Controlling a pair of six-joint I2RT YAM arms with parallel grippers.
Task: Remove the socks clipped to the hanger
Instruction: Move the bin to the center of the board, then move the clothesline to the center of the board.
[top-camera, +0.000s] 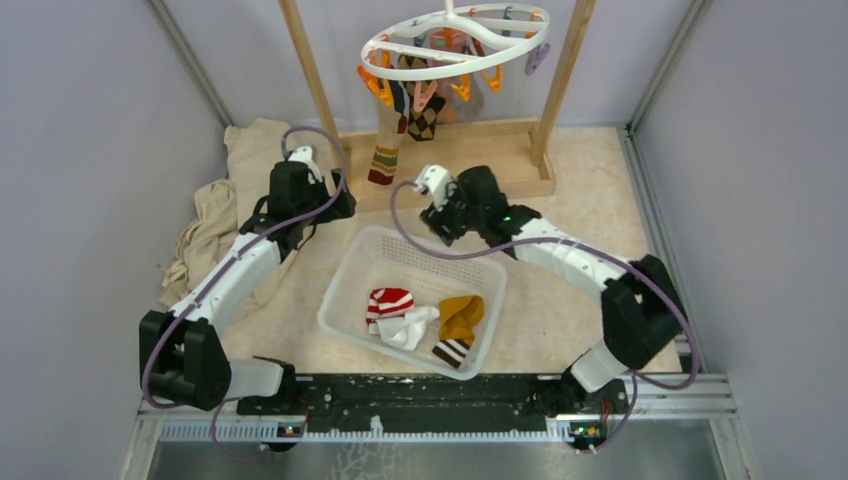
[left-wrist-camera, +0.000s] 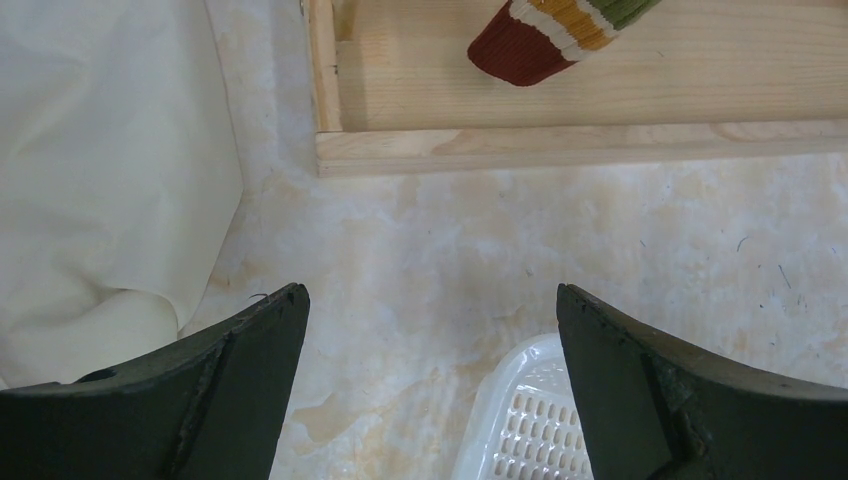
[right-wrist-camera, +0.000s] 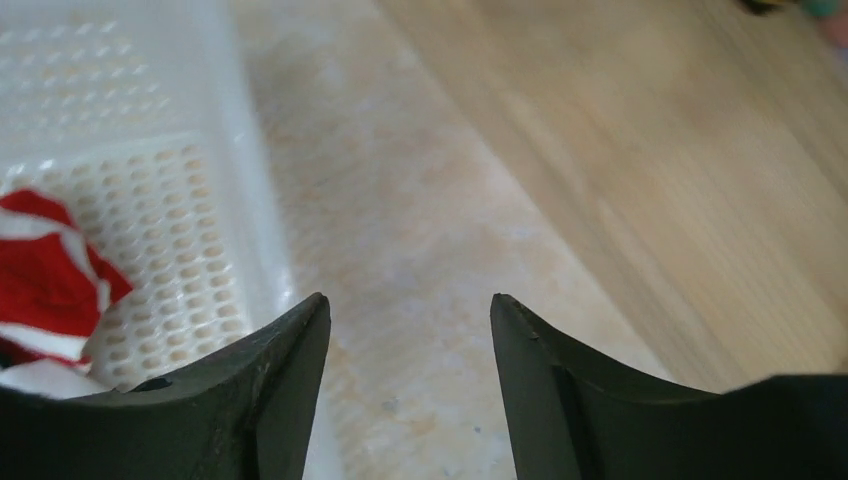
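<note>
Arms: two; left gripper (left-wrist-camera: 430, 300) has its fingers spread wide with nothing between them; right gripper (right-wrist-camera: 410, 310) has its fingers apart at a narrower gap, also holding nothing.
Hanger: one white plastic ring (top-camera: 440, 65) with curved crossbars, hung high between the frame's uprights, behind both grippers.
Clips: orange (top-camera: 378, 88) and teal, dangling under the ring; the number cannot be told.
Socks on hanger: a long striped sock (top-camera: 385, 158) with a rust-red toe hanging lowest, and a brown argyle sock (top-camera: 423, 120) beside it; pink and grey pieces behind overlap too much to count.
Socks in basket: three, namely red-white striped (top-camera: 389, 300), white (top-camera: 410, 328) and mustard yellow (top-camera: 460, 318), bunched together at the near end.
Basket: one, white perforated plastic (top-camera: 340, 280), rectangular, between the arms.
Frame: pale wood, two uprights and a flat base (top-camera: 500, 165); the striped sock's toe hangs over the base.
Cloth: cream, crumpled (top-camera: 225, 215), to the left, under the left arm.
Table: beige mottled surface (top-camera: 600, 210).
</note>
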